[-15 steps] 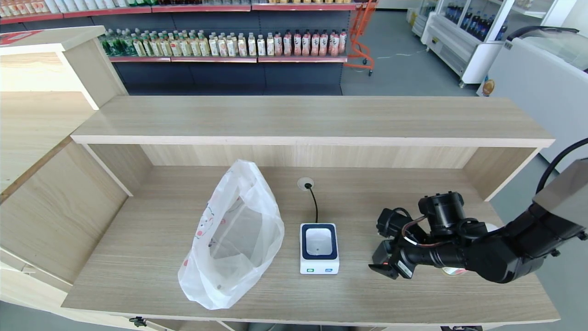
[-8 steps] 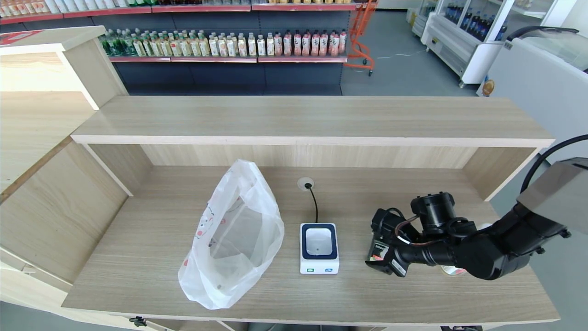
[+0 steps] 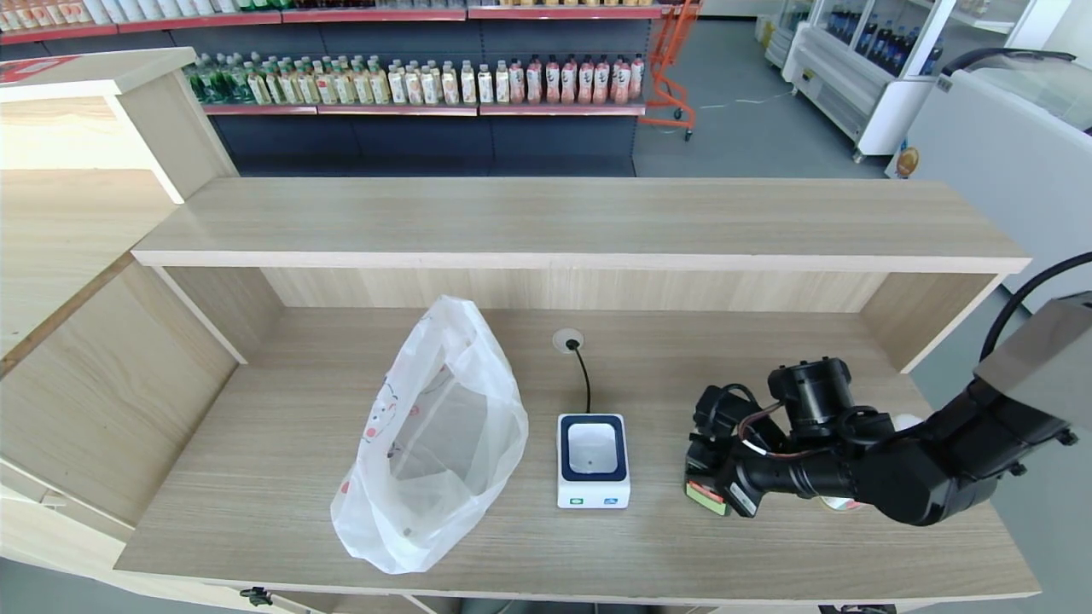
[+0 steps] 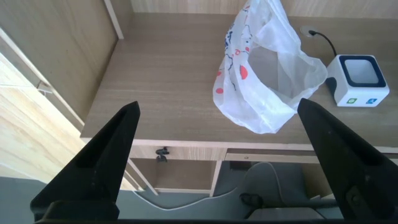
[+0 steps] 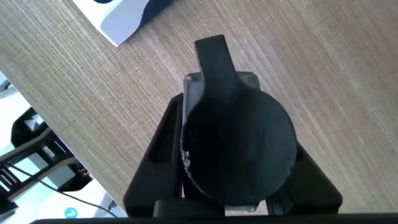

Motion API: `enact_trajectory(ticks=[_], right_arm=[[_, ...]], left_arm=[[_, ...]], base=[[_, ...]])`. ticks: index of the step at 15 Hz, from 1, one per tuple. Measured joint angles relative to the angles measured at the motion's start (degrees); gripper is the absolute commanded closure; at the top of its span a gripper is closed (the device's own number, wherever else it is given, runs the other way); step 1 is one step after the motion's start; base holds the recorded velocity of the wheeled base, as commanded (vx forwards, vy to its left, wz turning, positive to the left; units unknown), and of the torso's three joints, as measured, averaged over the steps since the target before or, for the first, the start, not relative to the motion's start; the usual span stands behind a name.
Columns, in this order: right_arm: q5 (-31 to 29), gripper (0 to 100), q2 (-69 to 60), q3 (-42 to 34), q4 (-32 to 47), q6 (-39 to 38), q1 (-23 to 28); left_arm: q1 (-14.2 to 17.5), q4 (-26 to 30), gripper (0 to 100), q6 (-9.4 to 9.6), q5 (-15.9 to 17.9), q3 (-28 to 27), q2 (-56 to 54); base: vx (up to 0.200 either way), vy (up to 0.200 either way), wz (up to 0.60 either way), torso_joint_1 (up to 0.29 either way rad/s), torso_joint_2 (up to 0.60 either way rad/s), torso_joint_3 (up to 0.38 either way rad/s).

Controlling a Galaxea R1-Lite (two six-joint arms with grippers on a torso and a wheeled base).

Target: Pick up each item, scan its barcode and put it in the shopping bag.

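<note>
My right gripper (image 3: 706, 479) hovers low over the counter just right of the white barcode scanner (image 3: 593, 460), shut on a dark round item (image 5: 239, 146). A green and red edge of the item (image 3: 705, 496) shows under the fingers. The scanner's corner (image 5: 124, 18) lies just beyond the held item. The white plastic shopping bag (image 3: 435, 435) stands open left of the scanner. My left gripper (image 4: 217, 107) is open and holds nothing, up above the counter's near left edge, with the bag (image 4: 267, 68) and scanner (image 4: 359, 79) below it.
A round white and pink object (image 3: 840, 503) lies on the counter, mostly hidden under my right arm. The scanner's black cable (image 3: 583, 375) runs back to a hole in the counter. A raised shelf (image 3: 580, 222) walls the back and wooden side panels close both ends.
My right gripper closed on the item, and its green and red edge now shows. Bag and scanner stayed put.
</note>
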State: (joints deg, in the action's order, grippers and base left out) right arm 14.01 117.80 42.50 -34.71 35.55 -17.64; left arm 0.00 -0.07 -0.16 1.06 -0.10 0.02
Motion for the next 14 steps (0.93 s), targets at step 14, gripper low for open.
enact_trajectory(ticks=[14], right_arm=[[22.7, 100, -26.4, -20.3, -14.1, 53.8, 2.5]], left_arm=[[0.0, 0.0, 0, 0.00, 0.0, 0.0, 0.0]], base=[[0.000, 0.000, 0.00, 0.000, 0.00, 0.000]])
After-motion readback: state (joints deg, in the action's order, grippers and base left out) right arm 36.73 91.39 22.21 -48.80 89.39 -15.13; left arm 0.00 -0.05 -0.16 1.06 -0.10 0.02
